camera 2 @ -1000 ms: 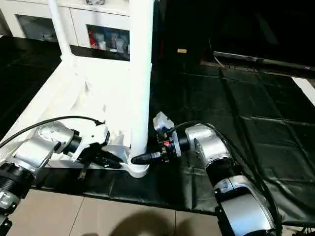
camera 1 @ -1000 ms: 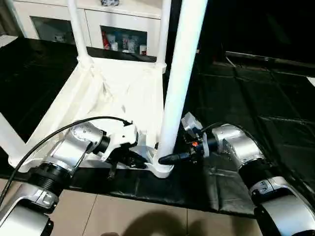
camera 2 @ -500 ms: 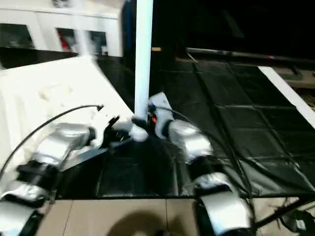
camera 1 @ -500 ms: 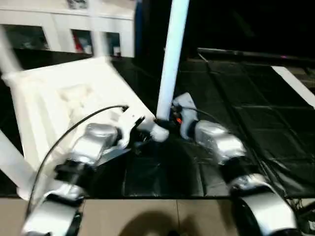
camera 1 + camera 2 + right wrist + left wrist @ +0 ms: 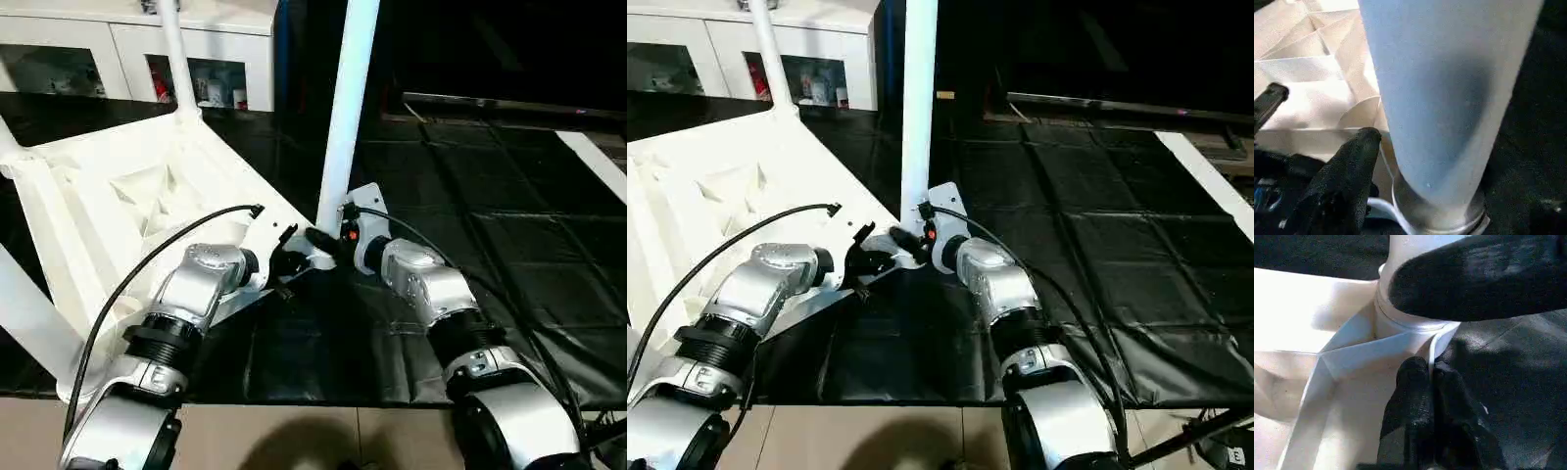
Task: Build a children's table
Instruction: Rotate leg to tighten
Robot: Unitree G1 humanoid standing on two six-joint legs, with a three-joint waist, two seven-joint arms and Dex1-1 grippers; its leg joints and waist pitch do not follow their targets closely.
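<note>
The children's table lies upside down on a black mat, its ribbed white top [image 5: 118, 196] facing up. A long white leg [image 5: 345, 117] stands in the near corner socket [image 5: 1400, 318]. Another leg [image 5: 176, 59] rises at the far corner and a third [image 5: 24, 313] at the left. My left gripper [image 5: 286, 266] is shut on the top's thin rim beside that socket, fingers [image 5: 1415, 396] pinched together. My right gripper [image 5: 318, 240] straddles the leg's base from the right. It is open, with one finger [image 5: 1352, 161] a little off the leg [image 5: 1444, 98].
A white glass-door cabinet [image 5: 211, 69] stands at the back left. The black mat [image 5: 490, 196] spreads to the right, with a white strip [image 5: 598, 162] at its far right edge. Tiled floor [image 5: 294, 441] lies in front. A black cable [image 5: 147, 259] loops over my left forearm.
The whole view has shifted. The table's near corner and its leg now sit farther from the mat's front edge, with both grippers still at it. The right gripper's jaws have widened.
</note>
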